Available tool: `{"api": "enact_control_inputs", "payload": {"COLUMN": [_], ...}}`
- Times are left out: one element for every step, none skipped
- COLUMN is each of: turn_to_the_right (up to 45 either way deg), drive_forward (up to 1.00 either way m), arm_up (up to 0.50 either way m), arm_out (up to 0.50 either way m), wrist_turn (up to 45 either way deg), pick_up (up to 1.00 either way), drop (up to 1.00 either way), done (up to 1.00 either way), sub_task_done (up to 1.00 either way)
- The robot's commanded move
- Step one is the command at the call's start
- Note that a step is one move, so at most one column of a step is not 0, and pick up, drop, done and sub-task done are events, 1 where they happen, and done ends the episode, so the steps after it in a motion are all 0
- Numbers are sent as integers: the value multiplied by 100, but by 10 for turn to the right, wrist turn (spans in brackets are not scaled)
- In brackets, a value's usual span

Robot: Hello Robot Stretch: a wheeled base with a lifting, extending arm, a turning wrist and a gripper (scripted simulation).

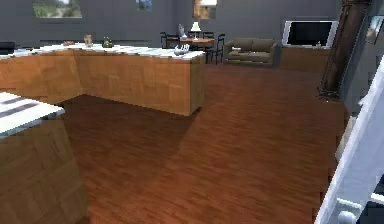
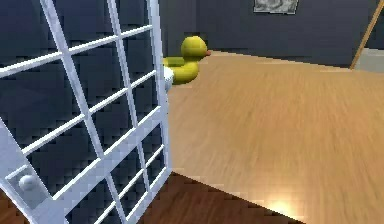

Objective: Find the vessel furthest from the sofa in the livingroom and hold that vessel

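Facing a kitchen worktop point(image 1: 140, 80) bearing small dark blobs point(image 1: 107, 42), maybe the wanted vessel, well apart from the sofa point(image 1: 250, 50). Cannot tell the gripper's state. Probably standing back beside the glazed door point(image 2: 90, 120) to survey the room.

No readable text, labels, numbers or signs, small items on counter point(image 1: 140, 75) too tiny for any print, television point(image 1: 310, 34) screen plain dark, wall picture point(image 2: 275, 5) too indistinct to read

Counter point(image 1: 140, 75) left, sofa point(image 1: 250, 50) beyond, television point(image 1: 309, 33) right of sofa.
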Motion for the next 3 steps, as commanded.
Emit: {"api": "enact_control_inputs", "payload": {"turn_to_the_right": [60, 0, 180], "drive_forward": [0, 100, 0], "arm_up": [0, 0, 0], "arm_out": [0, 0, 0], "wrist_turn": [0, 0, 0], "pick_up": [0, 0, 0], "drop": [0, 0, 0], "done": [0, 0, 0], "sub_task_done": [0, 0, 0]}}
